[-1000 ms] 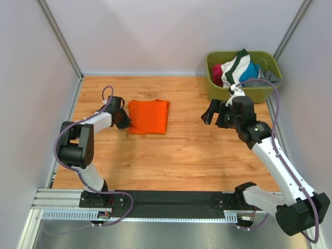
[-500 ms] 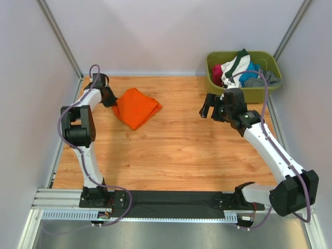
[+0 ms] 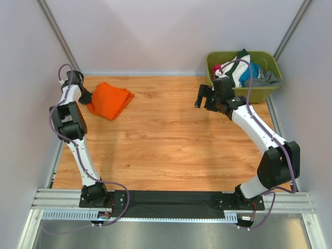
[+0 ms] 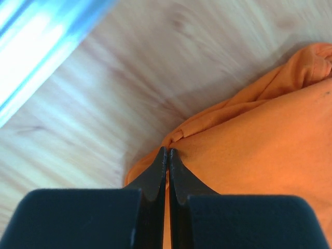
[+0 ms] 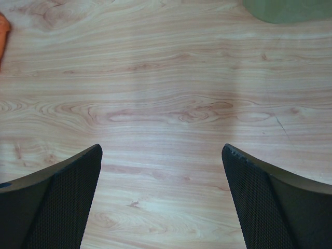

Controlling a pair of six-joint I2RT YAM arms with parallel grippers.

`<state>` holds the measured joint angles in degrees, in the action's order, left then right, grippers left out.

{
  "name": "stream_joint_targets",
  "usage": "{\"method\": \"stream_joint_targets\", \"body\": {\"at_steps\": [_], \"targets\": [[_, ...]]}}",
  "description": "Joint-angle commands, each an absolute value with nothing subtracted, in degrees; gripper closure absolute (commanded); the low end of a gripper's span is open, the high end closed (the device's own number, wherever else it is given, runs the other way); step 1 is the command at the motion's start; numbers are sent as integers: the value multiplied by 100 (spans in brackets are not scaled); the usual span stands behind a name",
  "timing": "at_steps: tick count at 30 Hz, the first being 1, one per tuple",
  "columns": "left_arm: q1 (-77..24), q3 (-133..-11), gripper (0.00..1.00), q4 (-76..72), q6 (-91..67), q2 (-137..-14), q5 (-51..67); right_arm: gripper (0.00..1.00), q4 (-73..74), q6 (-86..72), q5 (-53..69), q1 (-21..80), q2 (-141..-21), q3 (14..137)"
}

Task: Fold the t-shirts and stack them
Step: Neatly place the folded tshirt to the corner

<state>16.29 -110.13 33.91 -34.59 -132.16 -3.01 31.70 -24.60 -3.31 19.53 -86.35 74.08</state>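
A folded bright orange t-shirt (image 3: 109,100) lies at the far left of the wooden table. My left gripper (image 3: 86,97) is shut on the shirt's left edge; in the left wrist view its black fingers (image 4: 167,155) pinch the orange cloth (image 4: 259,150). My right gripper (image 3: 200,98) is open and empty, above bare wood just left of the tub. In the right wrist view its two fingers (image 5: 62,181) stand wide apart over the table. More t-shirts (image 3: 239,70), white, blue, magenta and grey, lie heaped in the tub.
The olive-green plastic tub (image 3: 244,93) stands at the far right corner; its corner shows in the right wrist view (image 5: 290,10). Grey walls and metal posts close the table on three sides. A metal rail (image 4: 41,46) runs close beside the left gripper.
My left gripper has dragged the orange shirt from the table's left-middle to the far left corner, turning it. My right gripper has moved back and slightly left, toward the tub.
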Motion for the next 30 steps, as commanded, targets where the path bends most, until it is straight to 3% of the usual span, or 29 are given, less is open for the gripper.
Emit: {"method": "stream_joint_targets", "body": {"at_steps": [1,7,14,18,19,20,25,30], "targets": [[2012,-10778,100,3411,-4067,-13079,-1036,0,3050,-2487,-378,1942,-8850,7813],[2223,-9959,100,2981,-4324,-12622,-1416,0,3103,-2575,-194,1960,-9000,7937],[2241,-10300,98,3155,-3982,-12709,-1125,0,3094,-2505,-167,1960,-8798,7778],[2250,-10468,68,3182,-3605,-12551,-1011,0,3111,-2452,-88,1960,-8701,7761],[2241,-10494,55,3190,-3517,-12507,-1011,0,3137,-2443,-88,1960,-8692,7778],[2241,-10546,51,3217,-3359,-12376,-1019,0,3181,-2435,69,1960,-8640,7787],[2189,-10407,36,3322,-2822,-11761,-1378,0,2989,-2400,316,1960,-8315,7551],[1777,-10511,30,3498,-2023,-11101,-2152,0,2751,-2294,352,1960,-7911,7304]]}}
